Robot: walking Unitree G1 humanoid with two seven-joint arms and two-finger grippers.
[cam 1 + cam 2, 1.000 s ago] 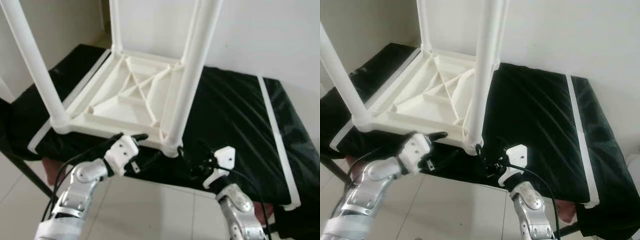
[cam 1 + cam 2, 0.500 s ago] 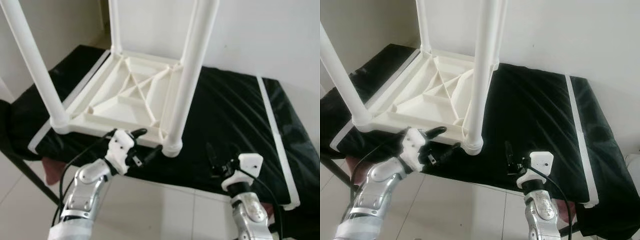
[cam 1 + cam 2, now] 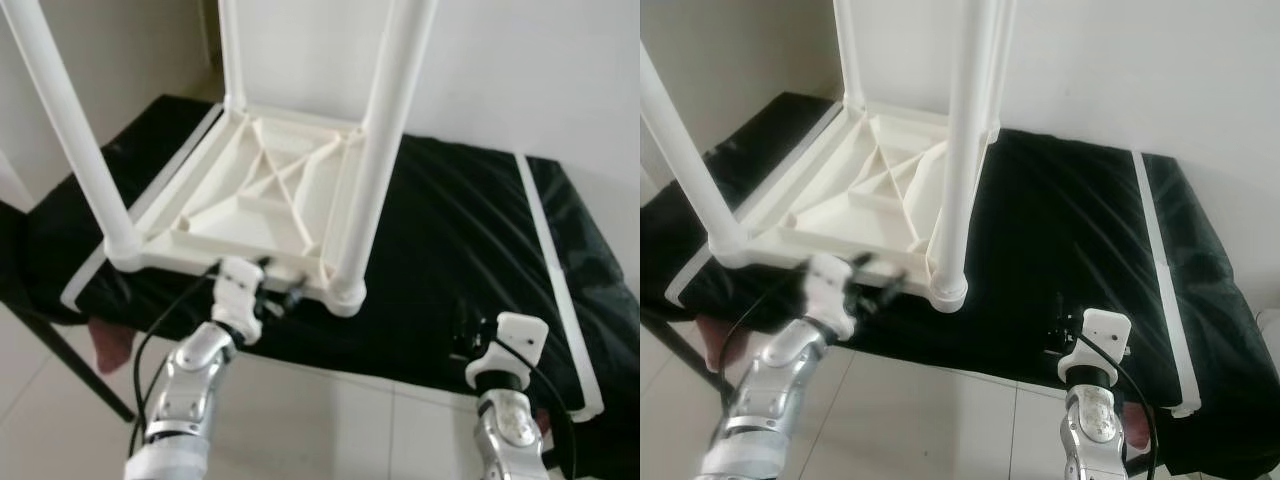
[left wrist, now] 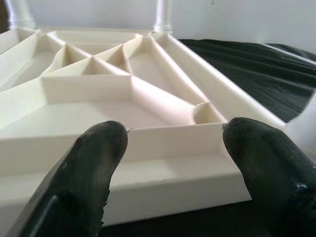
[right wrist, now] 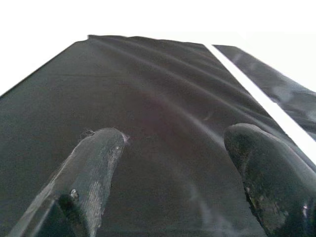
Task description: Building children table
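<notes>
Sitting upside down on the black cover (image 3: 470, 230), the white table (image 3: 255, 205) is showing legs (image 3: 385, 150) fitted at its corners. The left gripper (image 4: 173, 148) is hovering spread at its near edge; the right gripper (image 5: 173, 163) is hanging spread beside it. Flipping it upright probably remains.

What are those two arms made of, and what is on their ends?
Both arms are jointed silver metal with thin black cables looped along them. Each ends in a white blocky wrist housing. The left tool and the right tool each carry two long black fingers with rounded, matte tips.
</notes>
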